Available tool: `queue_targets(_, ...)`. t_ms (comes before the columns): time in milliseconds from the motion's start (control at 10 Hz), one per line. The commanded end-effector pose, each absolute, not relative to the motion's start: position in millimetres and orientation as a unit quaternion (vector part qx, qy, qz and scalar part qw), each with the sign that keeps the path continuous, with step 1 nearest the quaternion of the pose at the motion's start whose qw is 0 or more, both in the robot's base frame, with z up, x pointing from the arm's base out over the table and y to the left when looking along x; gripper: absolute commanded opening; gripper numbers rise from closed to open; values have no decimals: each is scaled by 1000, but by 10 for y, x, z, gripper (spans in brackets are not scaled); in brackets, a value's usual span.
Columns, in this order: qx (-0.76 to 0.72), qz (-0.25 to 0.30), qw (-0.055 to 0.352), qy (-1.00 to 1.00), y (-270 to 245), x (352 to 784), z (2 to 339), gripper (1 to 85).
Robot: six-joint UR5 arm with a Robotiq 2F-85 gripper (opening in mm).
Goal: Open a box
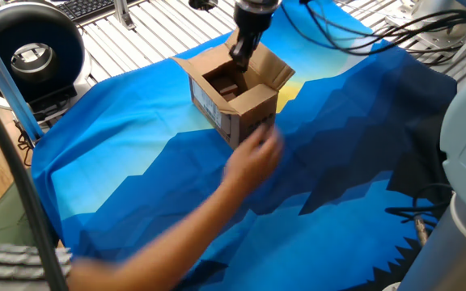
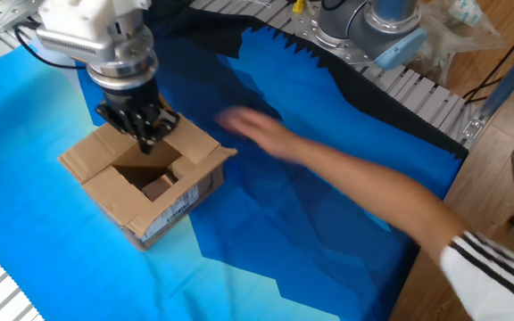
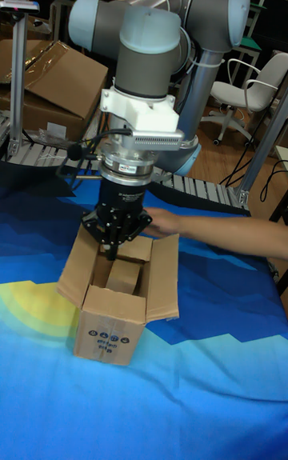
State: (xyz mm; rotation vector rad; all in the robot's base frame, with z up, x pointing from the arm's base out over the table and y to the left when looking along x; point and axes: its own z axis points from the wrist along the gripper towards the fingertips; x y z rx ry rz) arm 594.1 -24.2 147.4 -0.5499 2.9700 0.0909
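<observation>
Cardboard, brown and corrugated: one small box (image 1: pixel 235 101) stands on the blue patterned cloth (image 1: pixel 322 162) spread across the worktop, its top open. Four flaps can be counted, two folded outward and two inward, and a smaller brown piece sits inside. A white barcode label (image 2: pixel 175 209) covers one side; black print (image 3: pixel 109 342) marks another. One grey robot arm (image 3: pixel 152 24) reaches straight down over the box, its black end effector (image 2: pixel 147 135) poised at the mouth of the opening. Its fingers are drawn close together with nothing visibly gripped. One person's bare hand (image 1: pixel 253 155), motion-blurred, hovers over the cloth beside the box without touching it; the sleeve (image 2: pixel 493 281) is white with black stripes.
</observation>
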Motion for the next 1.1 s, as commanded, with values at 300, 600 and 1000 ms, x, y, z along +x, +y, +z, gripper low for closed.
queue_targets(300, -163, 68, 63, 982, 94, 5883, 1198, 13)
queue_targets(600, -184, 87, 49, 978, 185, 5767, 1143, 13)
queue_targets(1000, -198, 59, 48, 977, 23, 5739, 1054, 13)
